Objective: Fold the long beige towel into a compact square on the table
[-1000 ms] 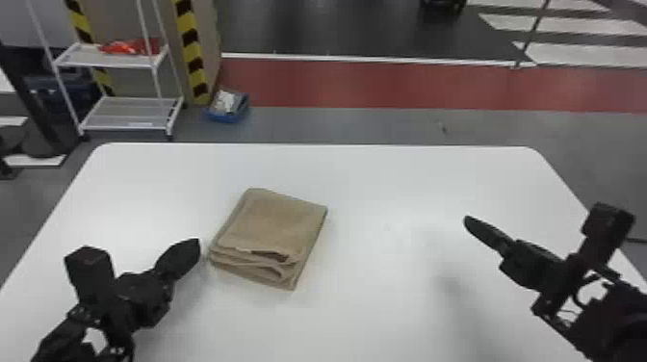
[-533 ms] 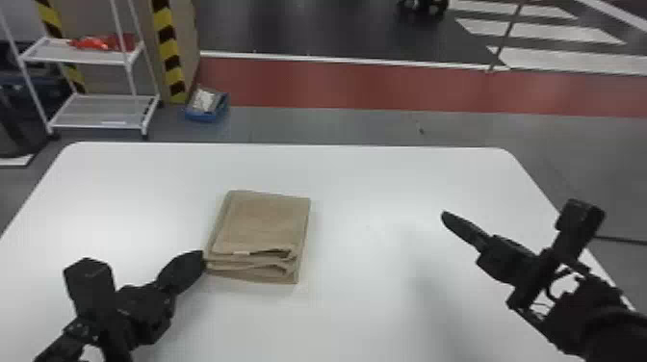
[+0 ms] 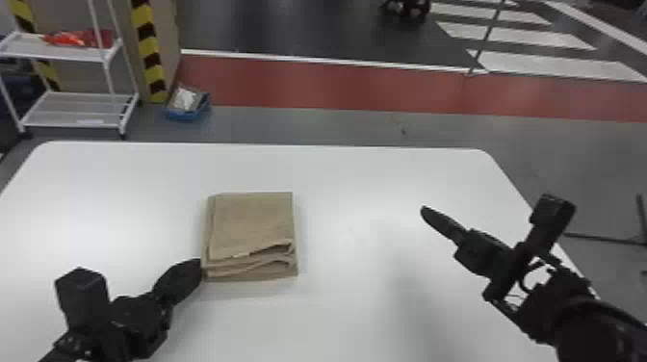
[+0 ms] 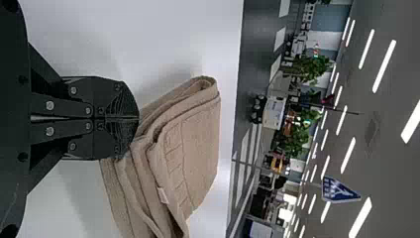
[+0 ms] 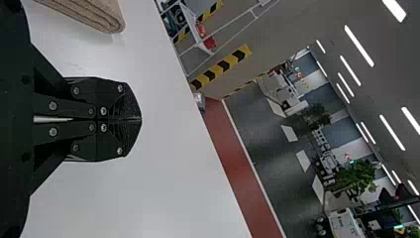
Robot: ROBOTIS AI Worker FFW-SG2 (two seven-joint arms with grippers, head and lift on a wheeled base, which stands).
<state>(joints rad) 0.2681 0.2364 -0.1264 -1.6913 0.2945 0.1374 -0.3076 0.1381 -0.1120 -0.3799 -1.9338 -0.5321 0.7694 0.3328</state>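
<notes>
Compared with a second ago, the beige towel (image 3: pixel 252 221) has swung round: it lay askew then, and now its sides run nearly square with the far edge of the table (image 3: pixel 346 183). It has also slid rightward across the tabletop, and the left gripper (image 3: pixel 198 270) has gone that way too, staying by its near left corner. From where I stand, the towel is a thick, squarish folded packet, just to the right of the left gripper's tips and well off to the left of the right gripper (image 3: pixel 424 210).

The left gripper has its fingers closed together, up against the towel's side with no cloth pinched between them. The right gripper is clenched too, on nothing, out over the right part of the table.

What gets in the way is the left gripper itself, sitting right at that corner. The layers on the near side, just right of its tips, sag and gape a bit, and a small pale label (image 4: pixel 162 195) pokes out.

Past the left gripper, beyond the table, there's a white rack (image 3: pixel 72 103) with red stuff (image 3: pixel 77 38) on it, a yellow-and-black striped post (image 3: pixel 148 43) and a blue bin (image 3: pixel 187 114) on the floor.
</notes>
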